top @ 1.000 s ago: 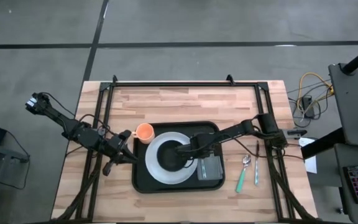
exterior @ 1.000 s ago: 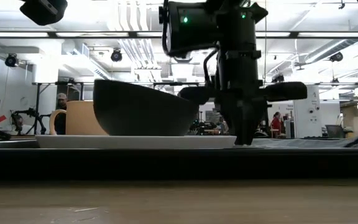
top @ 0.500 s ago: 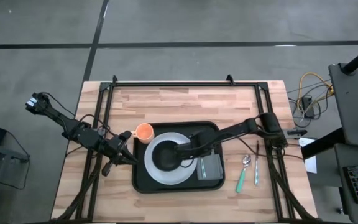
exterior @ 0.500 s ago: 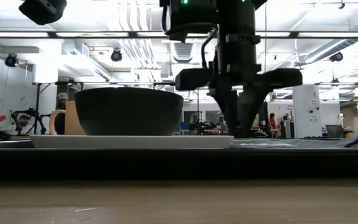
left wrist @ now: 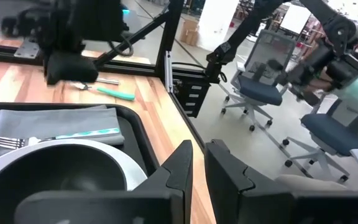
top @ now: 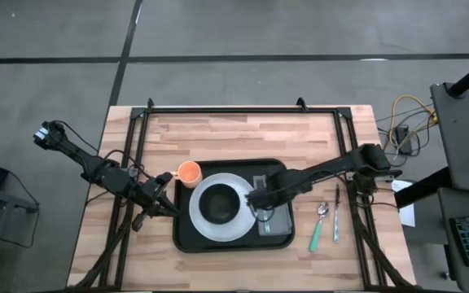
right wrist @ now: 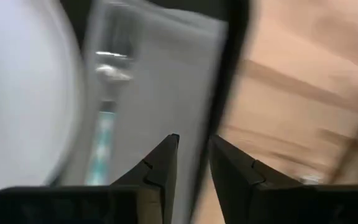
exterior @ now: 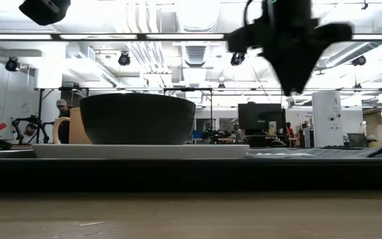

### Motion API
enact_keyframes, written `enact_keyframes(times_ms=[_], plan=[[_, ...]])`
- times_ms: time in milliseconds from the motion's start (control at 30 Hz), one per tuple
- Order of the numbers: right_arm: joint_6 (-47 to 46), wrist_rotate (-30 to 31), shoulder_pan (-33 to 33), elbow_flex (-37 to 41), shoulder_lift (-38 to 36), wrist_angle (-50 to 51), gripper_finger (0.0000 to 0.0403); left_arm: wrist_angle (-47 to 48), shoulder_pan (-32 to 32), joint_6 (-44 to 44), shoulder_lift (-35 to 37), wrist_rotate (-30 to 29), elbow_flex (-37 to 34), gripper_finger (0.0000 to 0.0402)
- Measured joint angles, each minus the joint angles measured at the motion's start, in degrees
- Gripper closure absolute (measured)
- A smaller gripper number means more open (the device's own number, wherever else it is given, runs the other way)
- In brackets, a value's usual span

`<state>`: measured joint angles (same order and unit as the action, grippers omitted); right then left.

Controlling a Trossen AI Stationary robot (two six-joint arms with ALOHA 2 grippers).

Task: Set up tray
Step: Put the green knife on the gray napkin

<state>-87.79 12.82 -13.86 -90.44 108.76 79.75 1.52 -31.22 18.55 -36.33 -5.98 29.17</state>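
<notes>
The left gripper (top: 163, 195) is waiting by the round orange cup (top: 189, 172), its fingers nearly together and empty. The large black rectangular tray (top: 187, 236) is sitting mid-table, carrying a white plate (top: 205, 228), dark bowl (top: 219, 204) and grey napkin with fork (left wrist: 50, 137). The right gripper (top: 256, 198) is hovering above the napkin, narrowly parted, holding nothing. I'd say it's going for the teal-handled spoon (top: 318, 224) lying on the wood beside the tray next

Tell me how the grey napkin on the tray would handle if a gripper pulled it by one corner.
The grey napkin lies flat and creased, so it probably lifts limp and light. The fork resting on it would likely slide off. It sits beside the white plate, so dragging may snag there.
</notes>
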Motion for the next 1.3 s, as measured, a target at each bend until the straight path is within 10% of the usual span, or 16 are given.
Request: enact_keyframes(times_ms=[1300], plan=[[-46.04,-12.62,-26.8,30.07,-15.87,2.3,0.0227,0.42,0.02,-2.07,-0.02,8.28,-0.39,0.0378]])
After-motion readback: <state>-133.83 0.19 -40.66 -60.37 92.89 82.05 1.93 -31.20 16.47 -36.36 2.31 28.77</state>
